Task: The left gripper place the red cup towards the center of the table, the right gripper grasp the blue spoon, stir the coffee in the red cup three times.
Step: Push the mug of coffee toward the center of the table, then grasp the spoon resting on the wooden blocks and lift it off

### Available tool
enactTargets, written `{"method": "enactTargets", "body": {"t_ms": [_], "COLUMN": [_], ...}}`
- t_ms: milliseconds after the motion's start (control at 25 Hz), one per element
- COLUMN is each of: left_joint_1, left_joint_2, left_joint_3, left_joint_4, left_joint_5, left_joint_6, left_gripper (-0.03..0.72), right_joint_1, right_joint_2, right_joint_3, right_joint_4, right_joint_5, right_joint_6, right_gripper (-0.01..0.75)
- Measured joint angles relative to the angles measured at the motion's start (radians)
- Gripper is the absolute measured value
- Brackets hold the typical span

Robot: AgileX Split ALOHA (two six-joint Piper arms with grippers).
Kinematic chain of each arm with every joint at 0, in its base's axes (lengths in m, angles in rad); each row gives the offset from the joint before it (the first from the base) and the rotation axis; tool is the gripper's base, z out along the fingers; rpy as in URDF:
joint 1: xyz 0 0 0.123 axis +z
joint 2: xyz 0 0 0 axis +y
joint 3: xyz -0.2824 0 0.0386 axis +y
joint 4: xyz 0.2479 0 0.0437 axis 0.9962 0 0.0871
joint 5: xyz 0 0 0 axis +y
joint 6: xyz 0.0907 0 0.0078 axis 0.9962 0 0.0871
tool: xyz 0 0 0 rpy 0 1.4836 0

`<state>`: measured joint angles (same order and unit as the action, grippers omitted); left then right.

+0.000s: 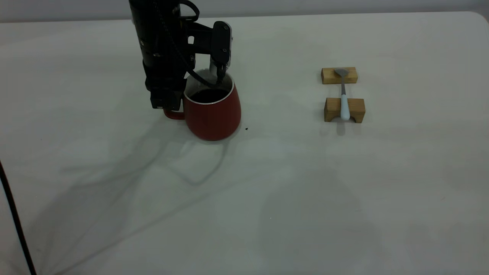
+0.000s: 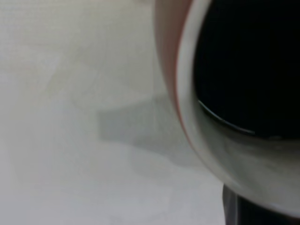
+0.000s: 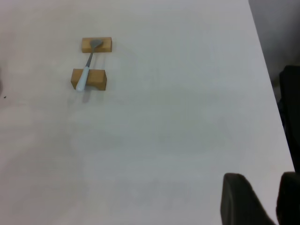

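The red cup (image 1: 214,114) stands on the table (image 1: 267,198) left of the middle, with dark coffee (image 1: 208,95) inside. My left gripper (image 1: 220,77) comes down at its left side, the fingers outside the cup, shut on the handle. In the left wrist view the white rim (image 2: 197,136) and the coffee (image 2: 248,65) fill the right part of the frame, with a dark finger (image 2: 233,211) under the rim. The blue spoon (image 1: 344,100) lies across two wooden blocks at the right, handle toward the front. My right gripper (image 3: 274,206) is open far from the blue spoon (image 3: 86,70), and it does not show in the exterior view.
Two wooden blocks (image 1: 339,75) (image 1: 344,110) hold the spoon off the table. A tiny dark speck (image 1: 246,128) lies beside the cup. A black cable (image 1: 15,221) runs along the front left edge. The table's edge (image 3: 265,70) lies close to the right gripper.
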<state>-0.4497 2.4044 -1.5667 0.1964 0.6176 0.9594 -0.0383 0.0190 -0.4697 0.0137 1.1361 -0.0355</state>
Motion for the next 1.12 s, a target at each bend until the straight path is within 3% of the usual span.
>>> {"method": "enactTargets", "body": {"t_ms": [120, 360, 480, 640, 840, 1120], "left_joint_1": [0.000, 0.000, 0.000, 0.000, 0.000, 0.000], "left_joint_2": [0.000, 0.000, 0.000, -0.031, -0.126, -0.306], "left_joint_3": [0.000, -0.019, -0.074, -0.197, -0.394, -0.454], "left_joint_4": [0.000, -0.001, -0.001, -0.003, -0.008, -0.009], "left_joint_5": [0.000, 0.021, 0.106, 0.280, 0.550, 0.550], "left_joint_6": [0.000, -0.004, -0.041, -0.133, -0.296, -0.655], "left_gripper": [0.267, 0.588, 0.673, 0.655, 0.545, 0.394], "right_joint_1": [0.000, 0.000, 0.000, 0.000, 0.000, 0.000], "right_joint_2": [0.000, 0.000, 0.000, 0.000, 0.000, 0.000], "right_joint_3": [0.000, 0.000, 0.000, 0.001, 0.001, 0.001], "right_joint_4": [0.000, 0.000, 0.000, 0.000, 0.000, 0.000], "right_joint_5": [0.000, 0.000, 0.000, 0.000, 0.000, 0.000], "right_joint_6": [0.000, 0.000, 0.000, 0.000, 0.000, 0.000], "right_gripper": [0.237, 0.237, 0.237, 0.237, 0.237, 0.237]}}
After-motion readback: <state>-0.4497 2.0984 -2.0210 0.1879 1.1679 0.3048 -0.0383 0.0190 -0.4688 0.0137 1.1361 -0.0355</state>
